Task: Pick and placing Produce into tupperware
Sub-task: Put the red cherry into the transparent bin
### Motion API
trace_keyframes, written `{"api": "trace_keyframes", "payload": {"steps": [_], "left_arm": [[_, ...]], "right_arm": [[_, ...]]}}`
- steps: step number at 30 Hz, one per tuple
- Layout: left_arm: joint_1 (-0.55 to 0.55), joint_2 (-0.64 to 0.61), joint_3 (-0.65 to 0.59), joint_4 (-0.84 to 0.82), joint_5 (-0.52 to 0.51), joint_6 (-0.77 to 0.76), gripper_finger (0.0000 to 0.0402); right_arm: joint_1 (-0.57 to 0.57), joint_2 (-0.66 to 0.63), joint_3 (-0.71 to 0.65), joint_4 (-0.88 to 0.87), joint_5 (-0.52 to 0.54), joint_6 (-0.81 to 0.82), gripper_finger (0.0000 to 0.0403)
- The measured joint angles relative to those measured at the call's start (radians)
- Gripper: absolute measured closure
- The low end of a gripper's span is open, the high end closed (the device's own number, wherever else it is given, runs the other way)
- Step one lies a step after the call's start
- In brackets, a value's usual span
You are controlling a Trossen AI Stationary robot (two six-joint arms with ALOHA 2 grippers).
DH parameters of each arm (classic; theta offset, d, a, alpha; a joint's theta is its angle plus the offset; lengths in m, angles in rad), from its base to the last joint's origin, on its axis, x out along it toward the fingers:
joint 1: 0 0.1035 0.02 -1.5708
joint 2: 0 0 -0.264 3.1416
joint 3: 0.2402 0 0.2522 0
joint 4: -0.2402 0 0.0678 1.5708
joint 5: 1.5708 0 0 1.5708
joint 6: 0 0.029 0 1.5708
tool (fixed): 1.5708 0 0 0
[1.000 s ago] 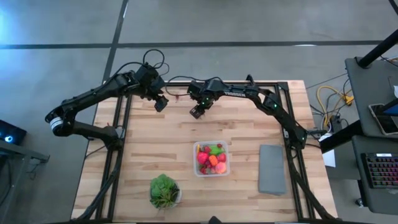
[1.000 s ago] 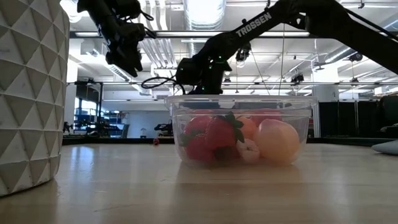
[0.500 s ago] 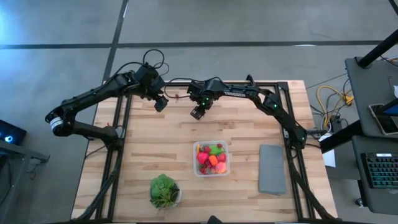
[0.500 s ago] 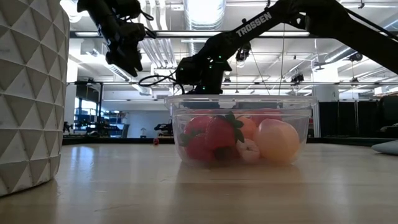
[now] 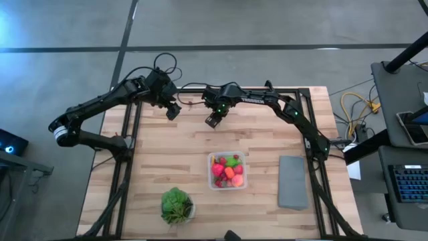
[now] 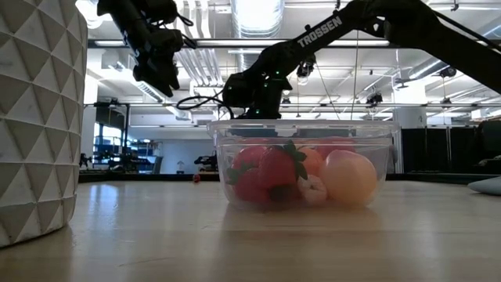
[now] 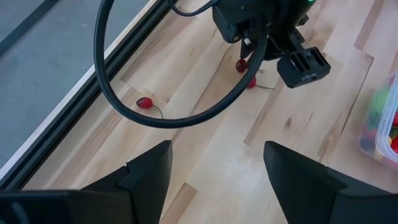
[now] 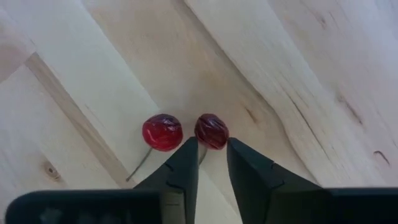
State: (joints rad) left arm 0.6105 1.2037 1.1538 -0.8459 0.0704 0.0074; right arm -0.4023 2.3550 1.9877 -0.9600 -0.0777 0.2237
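Right wrist view — two cherries (image 8: 186,131) at right gripper (image 8: 211,163).

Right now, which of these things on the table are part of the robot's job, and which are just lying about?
Part of the job:
- tupperware, already holding produce
- two cherries at the right gripper fingers
- a loose cherry near the table edge

Just lying about:
- leafy plant in a white bowl
- grey slab

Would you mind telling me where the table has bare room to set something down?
Bare wood lies between the tupperware and the table's left edge, and between the tupperware and the grey slab. The far edge is crowded: both grippers, left and right, and loose cherries.
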Motion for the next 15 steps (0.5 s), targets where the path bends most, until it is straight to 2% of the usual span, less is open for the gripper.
{"api": "trace_keyframes", "payload": {"steps": [7, 15], "left_arm": [[0.000, 0.000, 0.000, 0.000, 0.000, 0.000, 0.0162], [0.000, 0.000, 0.000, 0.012, 0.000, 0.000, 0.0162]], "right_arm": [[0.001, -0.025, 0.000, -0.054, -0.008, -0.023, 0.0333], [0.031, -0.102, 0.009, -0.133, 0.010, -0.465, 0.0296]]}}
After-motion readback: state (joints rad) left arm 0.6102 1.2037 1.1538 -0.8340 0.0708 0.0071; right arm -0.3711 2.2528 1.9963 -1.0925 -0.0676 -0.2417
